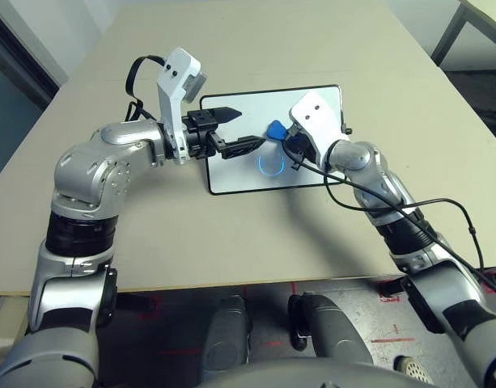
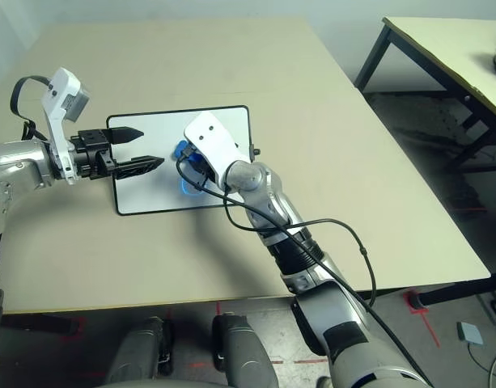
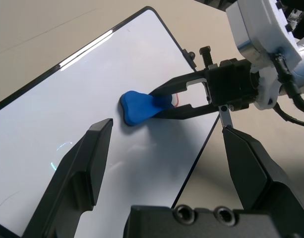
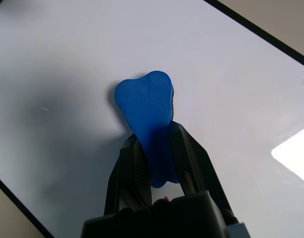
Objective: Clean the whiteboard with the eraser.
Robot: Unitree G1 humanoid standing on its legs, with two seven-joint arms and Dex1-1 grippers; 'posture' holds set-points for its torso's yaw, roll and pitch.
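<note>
eraser (image 4: 146, 101) sits pinched at its narrow middle between the right gripper's (image 4: 152, 130) two fingers, low over the whiteboard (image 1: 231, 171), which lies on the table (image 1: 191, 242). the left gripper (image 3: 166, 124) hangs over the board, its fingers spread wide around nothing.

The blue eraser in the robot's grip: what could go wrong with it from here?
The right gripper pinches the eraser at its narrow waist, so it might twist while rubbing. The open left gripper hangs close by and could get in the way. A bit of red near the right gripper's fingers may be missed.
</note>
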